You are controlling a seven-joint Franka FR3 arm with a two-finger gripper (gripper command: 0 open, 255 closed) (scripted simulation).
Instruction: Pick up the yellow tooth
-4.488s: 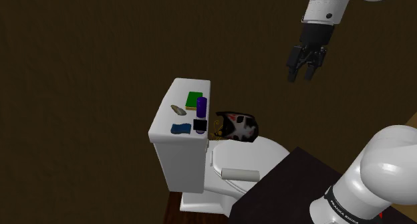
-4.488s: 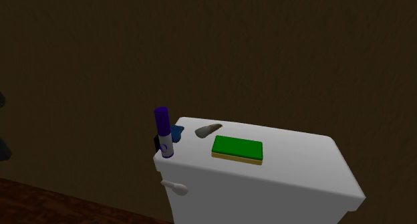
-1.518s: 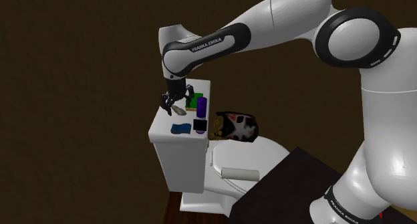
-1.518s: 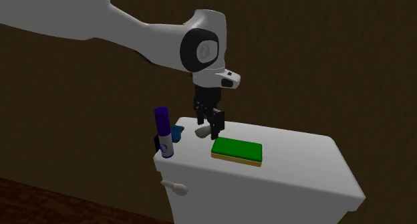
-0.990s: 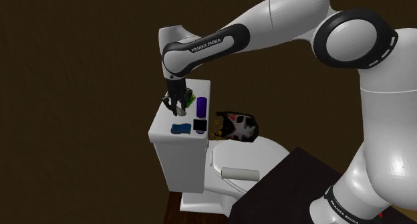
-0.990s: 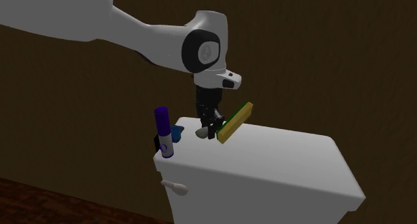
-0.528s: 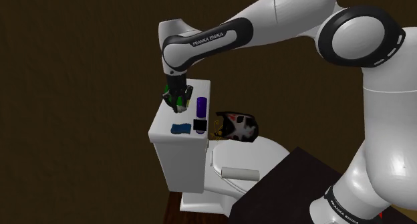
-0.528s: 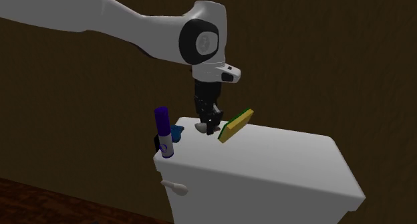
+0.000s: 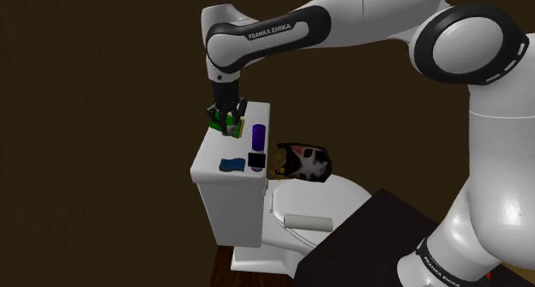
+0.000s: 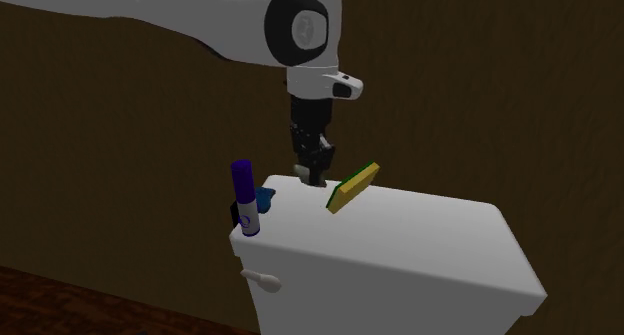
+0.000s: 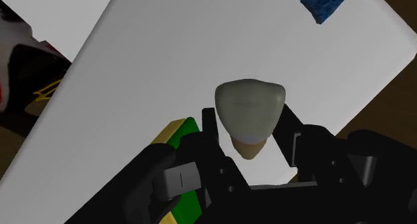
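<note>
**Dim bathroom, tooth in the fingers above the tank**

Dark brown wall backs a white toilet, and the work happens over its tank lid. The gripper points straight down near the lid's far edge, its two black fingers closed against the sides of the tooth, a pale grey crown with a yellowish root tucked down between them. The wrist view suggests the tooth hangs just clear of the lid, so the grasp looks made and the lift is the step in hand.

A straight, slow rise seems the right next move, because the green-and-yellow sponge stands tilted with one edge raised, just beside the fingers. Whether it leans on a finger or is caught by it cannot be told; it might come up too, or drop back.

The purple bottle stands upright at the lid's near corner, with a blue object beside it whose nature is hard to make out. How firmly the finger pads bear on the tooth stays hidden behind the crown.
</note>
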